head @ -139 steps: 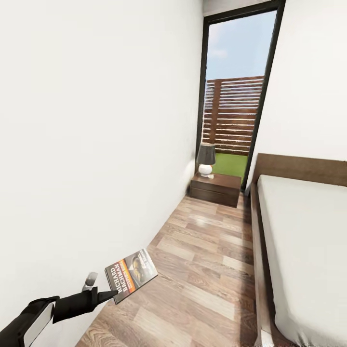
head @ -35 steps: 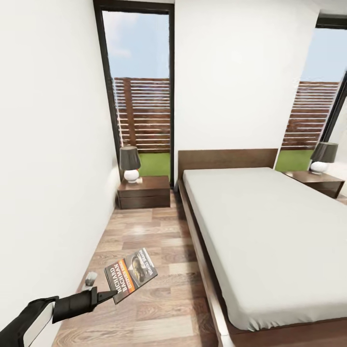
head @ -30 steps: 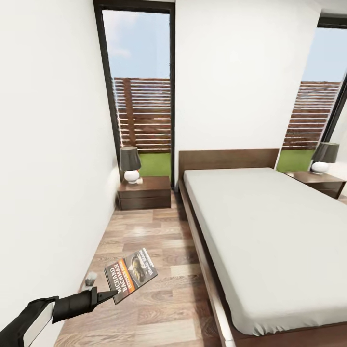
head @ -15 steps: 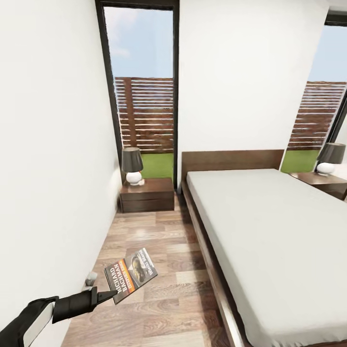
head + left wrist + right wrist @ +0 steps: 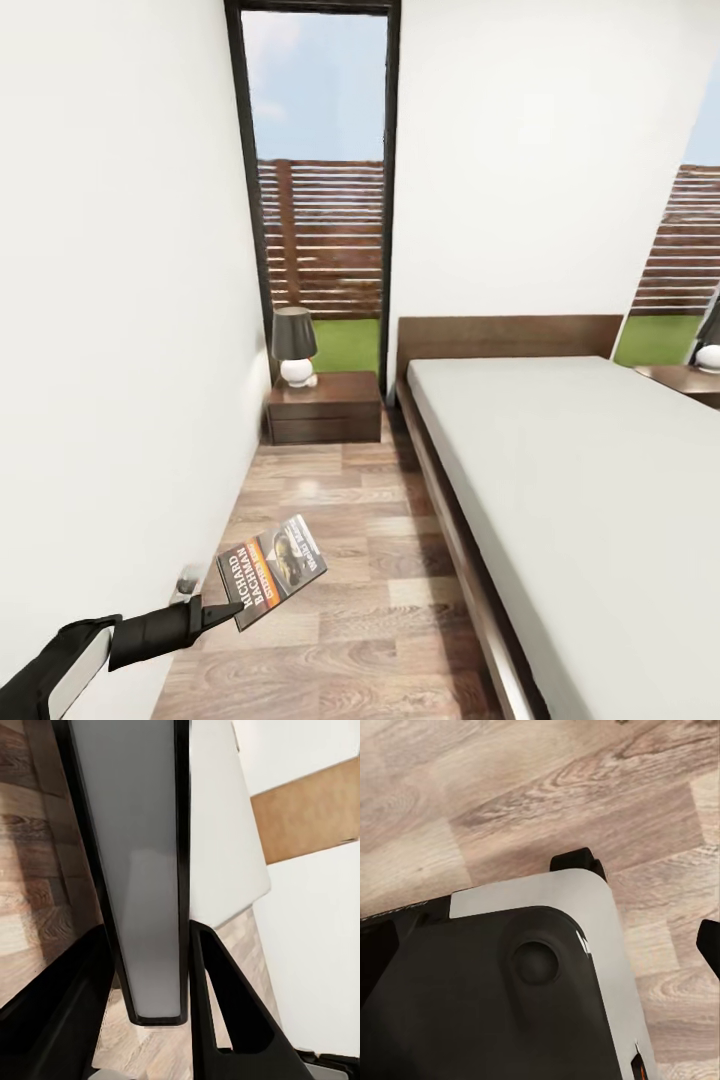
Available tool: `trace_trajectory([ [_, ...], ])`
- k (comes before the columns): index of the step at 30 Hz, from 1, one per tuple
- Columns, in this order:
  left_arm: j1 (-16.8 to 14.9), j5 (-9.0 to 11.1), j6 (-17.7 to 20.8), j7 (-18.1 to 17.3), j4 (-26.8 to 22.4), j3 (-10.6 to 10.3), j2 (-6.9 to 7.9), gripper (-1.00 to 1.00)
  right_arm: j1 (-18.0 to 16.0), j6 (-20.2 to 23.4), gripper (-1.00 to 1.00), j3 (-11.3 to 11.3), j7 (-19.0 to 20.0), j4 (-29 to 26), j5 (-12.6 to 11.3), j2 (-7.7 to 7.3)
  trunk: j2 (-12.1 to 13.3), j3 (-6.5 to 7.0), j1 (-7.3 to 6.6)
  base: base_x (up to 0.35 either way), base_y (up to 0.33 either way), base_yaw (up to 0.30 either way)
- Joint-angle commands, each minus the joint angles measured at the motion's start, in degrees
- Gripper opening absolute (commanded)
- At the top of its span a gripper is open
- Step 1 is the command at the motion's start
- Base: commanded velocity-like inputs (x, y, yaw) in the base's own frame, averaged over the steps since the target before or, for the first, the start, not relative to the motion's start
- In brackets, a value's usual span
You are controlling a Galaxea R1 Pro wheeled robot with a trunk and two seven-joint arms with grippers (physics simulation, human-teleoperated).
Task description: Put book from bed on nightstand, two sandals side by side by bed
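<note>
My left gripper (image 5: 222, 611) is shut on the corner of the book (image 5: 272, 570), a thin dark paperback with white lettering and an orange band, held out over the wood floor. In the left wrist view the book (image 5: 146, 870) runs edge-on between the two black fingers (image 5: 225, 1009). The bed (image 5: 570, 480), pale mattress on a dark frame, stretches along the right. One nightstand (image 5: 325, 408) stands ahead by the headboard, under the tall window; the corner of another nightstand (image 5: 692, 380) shows at the far right. The two sandals are out of view.
A dark-shaded lamp (image 5: 295, 345) with a white base stands on the left part of the near nightstand's top. A white wall (image 5: 110, 350) runs close along the left, leaving a floor strip (image 5: 340, 560) between it and the bed. The right wrist view looks down on the robot's base (image 5: 510, 997) and floor.
The camera has moved forward and turned, so the window, nightstand and bed sit further right and nearer. The book stays in my left gripper at the same place.
</note>
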Motion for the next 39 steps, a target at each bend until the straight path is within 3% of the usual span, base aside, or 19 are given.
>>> trace_trajectory([
  [1,-0.07,0.74,0.55,0.02,0.01,-0.25,0.05,-1.00,-0.09,-0.27,1.00,0.48,0.37,0.23,-0.50,0.01,-0.04,-0.06,0.02,0.170,0.132,0.201],
  [26,-0.07,0.74,0.55,0.19,0.01,-0.25,0.00,-1.00,-0.09,-0.27,1.00,0.46,0.37,0.23,-0.49,0.01,-0.04,-0.06,0.02,0.170,0.130,0.045],
  [39,-0.10,0.74,0.55,0.25,0.01,-0.25,-0.12,-1.00,-0.09,-0.27,1.00,0.48,0.37,0.23,-0.49,0.01,-0.04,-0.06,0.02,0.168,0.032,-0.005],
])
